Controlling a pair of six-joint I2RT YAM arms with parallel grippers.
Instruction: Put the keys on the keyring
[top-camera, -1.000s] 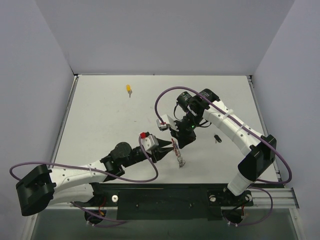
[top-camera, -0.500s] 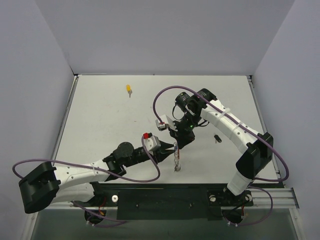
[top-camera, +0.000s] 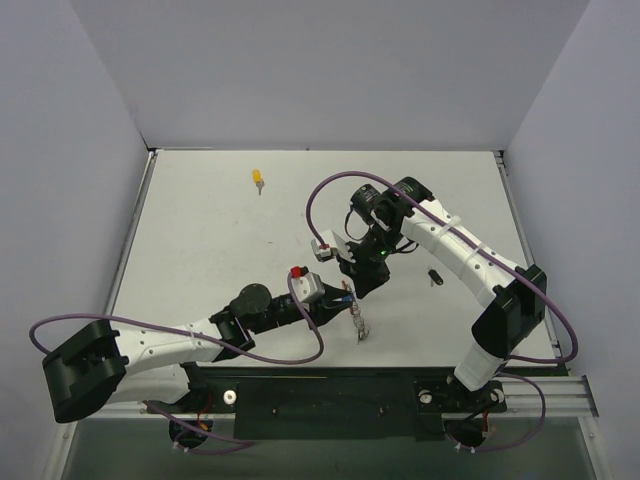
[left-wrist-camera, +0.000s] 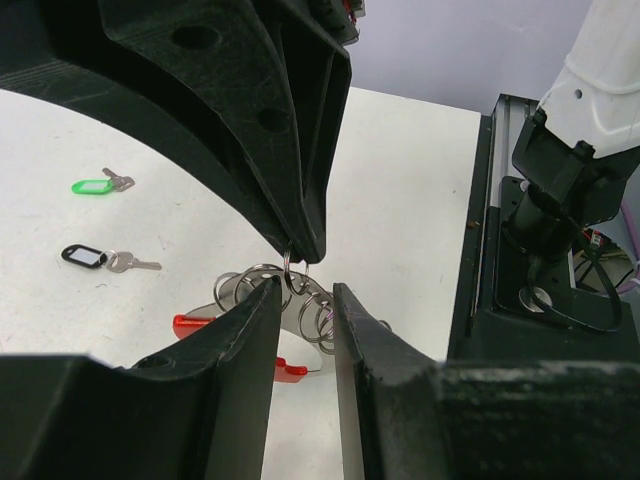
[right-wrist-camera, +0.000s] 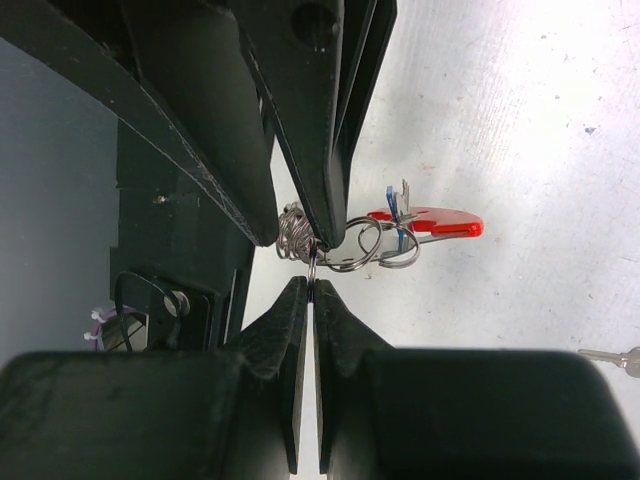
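White tabletop (top-camera: 200, 230): left tool (left-wrist-camera: 305, 292) part open at keyring (right-wrist-camera: 430, 222) rings; right tool (right-wrist-camera: 310, 288) pinched on one ring (yellow key (top-camera: 258, 178) far off).

From above, your keyring (top-camera: 357, 320) was too small to make out, and its upper end was hidden under the left gripper (top-camera: 343, 300). In the left wrist view that gripper covered part of it, but you could tell it wasn't pinching anything. A key (right-wrist-camera: 612, 357) was cut off by the right wrist view's edge.
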